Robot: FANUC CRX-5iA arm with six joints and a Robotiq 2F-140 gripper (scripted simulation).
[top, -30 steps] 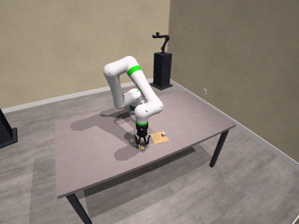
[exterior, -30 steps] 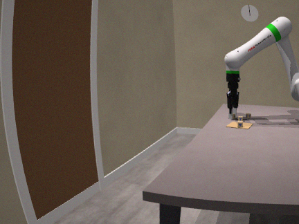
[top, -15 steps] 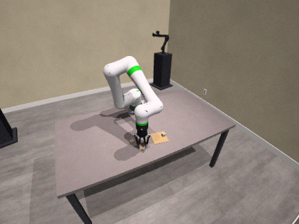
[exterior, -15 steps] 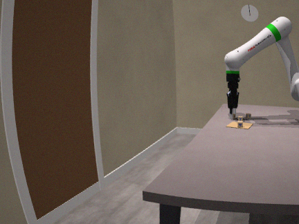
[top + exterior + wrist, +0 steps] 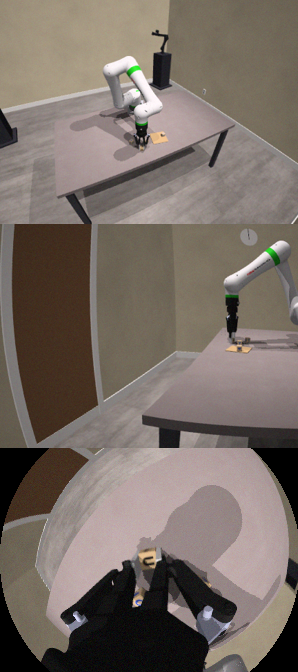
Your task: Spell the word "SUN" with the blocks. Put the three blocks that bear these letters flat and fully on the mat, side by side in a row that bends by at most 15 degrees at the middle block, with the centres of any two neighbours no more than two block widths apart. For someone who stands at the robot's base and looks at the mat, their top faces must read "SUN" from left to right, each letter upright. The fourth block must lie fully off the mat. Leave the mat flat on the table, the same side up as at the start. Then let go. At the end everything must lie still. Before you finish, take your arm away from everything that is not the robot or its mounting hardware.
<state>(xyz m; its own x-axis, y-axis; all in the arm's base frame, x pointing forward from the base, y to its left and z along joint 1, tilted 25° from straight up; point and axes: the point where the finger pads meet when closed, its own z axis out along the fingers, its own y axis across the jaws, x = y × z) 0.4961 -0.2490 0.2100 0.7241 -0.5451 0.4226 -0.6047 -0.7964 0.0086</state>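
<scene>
Top view: gripper closed on U block, off the mat.

Gripper pointed down near the counter's long edge opposite the arm's base. Fingers had the U block between them, letter facing up. Mat lay flat just beside, toward the short edge on the wall-outlet side. One block sat on it, top letter too small to read. Another block was on the bare counter, other side of the gripper. Wrist view had a blue-marked block close to the fingers; couldn't tell its letter. No SUN row on the mat.
</scene>
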